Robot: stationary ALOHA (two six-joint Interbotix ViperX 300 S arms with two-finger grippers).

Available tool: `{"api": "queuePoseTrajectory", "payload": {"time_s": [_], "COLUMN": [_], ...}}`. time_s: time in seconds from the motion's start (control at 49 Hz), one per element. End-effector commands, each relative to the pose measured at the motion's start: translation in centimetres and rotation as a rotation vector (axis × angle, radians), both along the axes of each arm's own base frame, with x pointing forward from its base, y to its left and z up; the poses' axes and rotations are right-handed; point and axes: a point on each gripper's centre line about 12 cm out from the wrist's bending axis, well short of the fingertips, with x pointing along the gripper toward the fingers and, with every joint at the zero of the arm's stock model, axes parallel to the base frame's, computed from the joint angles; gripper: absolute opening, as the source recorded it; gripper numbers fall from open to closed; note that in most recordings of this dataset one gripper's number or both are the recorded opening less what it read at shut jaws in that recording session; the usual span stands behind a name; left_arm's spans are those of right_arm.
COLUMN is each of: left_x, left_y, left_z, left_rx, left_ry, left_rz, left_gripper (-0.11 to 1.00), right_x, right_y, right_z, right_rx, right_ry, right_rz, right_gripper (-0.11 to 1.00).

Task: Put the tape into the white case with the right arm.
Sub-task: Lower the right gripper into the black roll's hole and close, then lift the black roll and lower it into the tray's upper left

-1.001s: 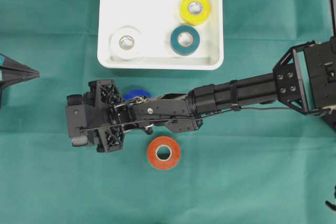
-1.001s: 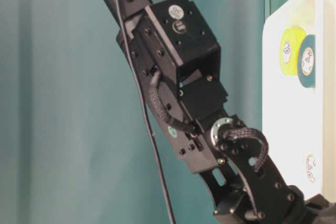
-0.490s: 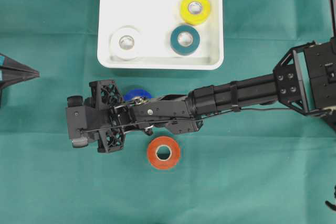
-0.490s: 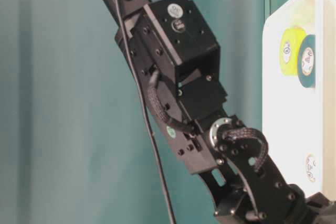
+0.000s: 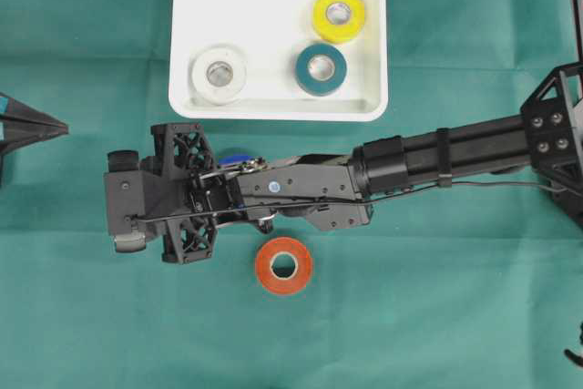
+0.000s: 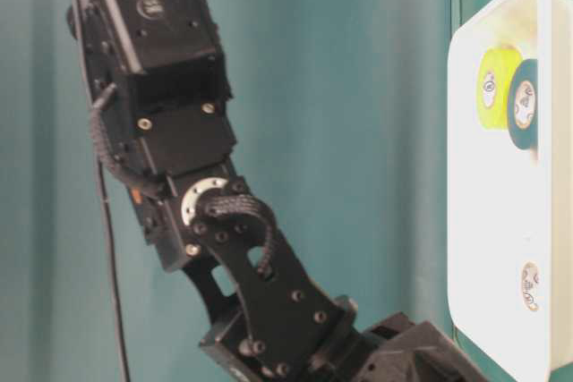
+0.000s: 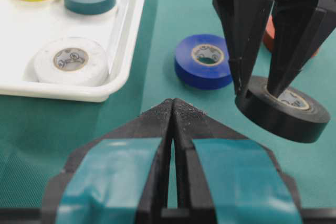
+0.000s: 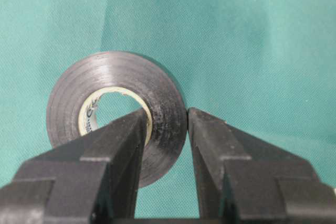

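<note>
R gripper is clamped on the black tape roll's wall, one finger thru the core for a firm pinch, roll well clear of the cloth at approx 7 o'clock from the white case; L gripper closed, idle.

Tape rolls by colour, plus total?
yellow roll: 1
teal roll: 1
white roll: 1
blue roll: 1
orange roll: 1
black roll: 1
Total: 6
</note>
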Motion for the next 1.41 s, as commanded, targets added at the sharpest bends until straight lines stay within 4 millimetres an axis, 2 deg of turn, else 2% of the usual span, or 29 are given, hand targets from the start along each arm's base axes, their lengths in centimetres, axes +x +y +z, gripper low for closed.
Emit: {"api": "queuePoseTrajectory", "payload": {"time_s": [0.0, 0.204, 0.388, 0.531, 0.797, 0.899, 1.185, 1.389], "left_x": [0.1, 0.1, 0.1, 0.1, 0.1, 0.1, 0.1, 0.1], "left_y": [0.0, 0.0, 0.0, 0.0, 0.0, 0.0, 0.0, 0.0], "left_z": [0.4, 0.4, 0.4, 0.4, 0.4, 0.4, 0.4, 0.4], "left_rx": [-0.001, -0.001, -0.001, -0.001, -0.001, -0.001, -0.001, -0.001], "left_ry": [-0.011, -0.011, -0.011, -0.011, -0.011, -0.011, -0.011, -0.011], "left_rz": [0.0, 0.002, 0.0, 0.002, 0.002, 0.002, 0.002, 0.0], "left_gripper": [0.0, 0.0, 0.0, 0.0, 0.0, 0.0, 0.0, 0.0], "right_x": [0.1, 0.1, 0.2, 0.1, -0.6, -0.7, -1.2, -3.2], "right_y": [-0.1, -1.2, -3.8, -7.1, -14.4, -16.3, -18.8, -20.2], "right_z": [3.7, 3.7, 4.2, 4.9, 5.9, 6.4, 6.6, 6.4], "right_rx": [0.012, 0.012, 0.024, 0.026, 0.023, 0.024, 0.021, 0.016], "right_ry": [-0.073, -0.072, -0.083, -0.096, -0.131, -0.167, -0.178, -0.094], "right_rz": [-0.003, -0.024, -0.083, -0.142, -0.263, -0.284, -0.324, -0.387], "right_gripper": [0.0, 0.0, 0.0, 0.0, 0.0, 0.0, 0.0, 0.0]}}
